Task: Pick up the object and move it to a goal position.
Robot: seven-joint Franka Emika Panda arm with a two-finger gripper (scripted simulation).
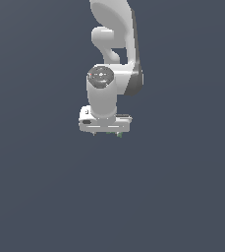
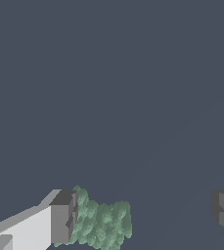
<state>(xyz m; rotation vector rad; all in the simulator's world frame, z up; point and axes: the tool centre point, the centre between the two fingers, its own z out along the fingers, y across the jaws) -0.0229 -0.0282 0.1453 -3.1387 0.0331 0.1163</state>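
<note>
Between the wide-spread grey fingertips of the white hand sits a tiny, lumpy pale-green object — touching one pad only.

Plain dark slate-blue backdrop all round, flat even light, no visible furniture

This is a bare simulated scene, not a real room: a flat, uniform slate-blue ground fills both views with no walls or furniture, and the white robot arm shows smooth, flatly shaded rendered surfaces typical of a physics simulator
</note>
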